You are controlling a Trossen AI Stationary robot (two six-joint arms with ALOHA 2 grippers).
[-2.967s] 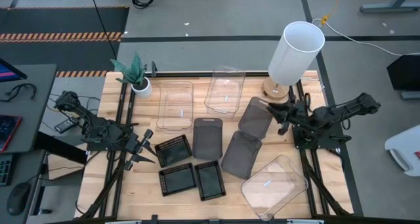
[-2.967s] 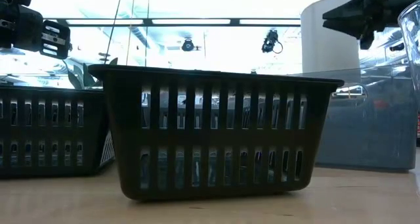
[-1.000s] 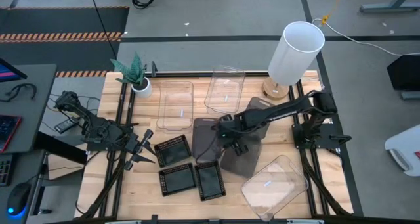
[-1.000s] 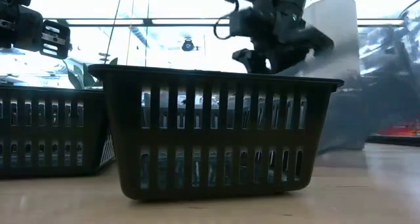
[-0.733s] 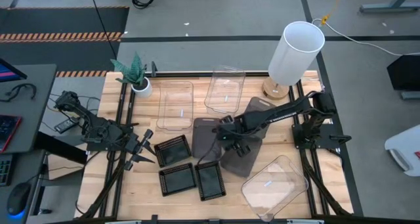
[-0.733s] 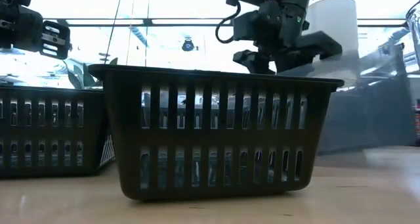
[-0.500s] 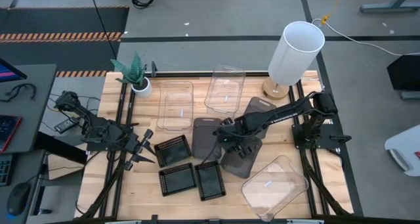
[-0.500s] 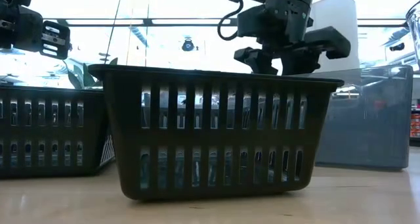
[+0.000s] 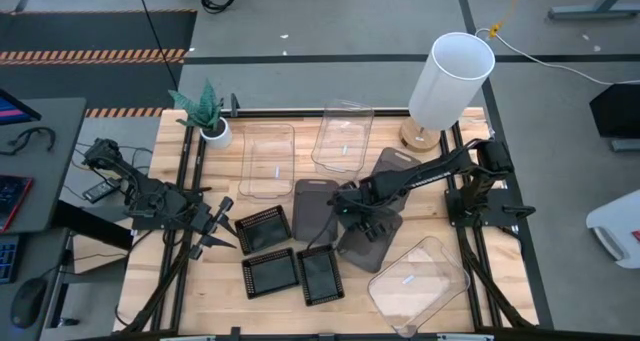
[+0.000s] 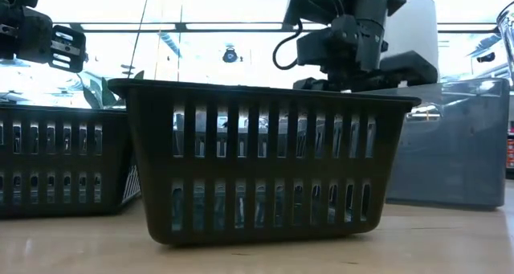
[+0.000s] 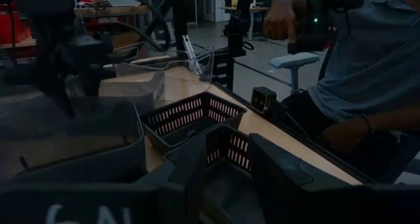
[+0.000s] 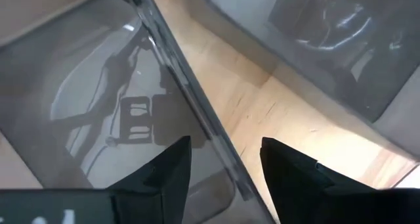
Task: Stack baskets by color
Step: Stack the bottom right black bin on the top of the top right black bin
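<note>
Three smoky grey baskets lie mid-table: one (image 9: 318,209), one (image 9: 368,243) and one (image 9: 392,169) partly under my right arm. Three clear baskets (image 9: 267,161), (image 9: 343,136), (image 9: 418,281) and three black mesh trays (image 9: 263,229), (image 9: 270,273), (image 9: 320,273) stand around them. My right gripper (image 9: 352,213) points steeply down, open. Its fingers stand on either side of a grey basket's rim (image 12: 197,129), apart from it. In the low view the front black tray (image 10: 257,161) hides its fingertips. My left gripper (image 11: 226,178) waits open at the table's left, holding nothing.
A tall white lamp (image 9: 450,81) stands at the far right and a small potted plant (image 9: 205,116) at the far left. A person (image 11: 354,66) sits beyond the table in the left wrist view. Bare wood (image 12: 262,99) shows between two grey baskets.
My right gripper has sunk toward the grey baskets, and its fingertips have dropped behind the black tray's rim in the low view. The grey basket at the right of that view looked blurred and askew a second ago. It stands level and still now.
</note>
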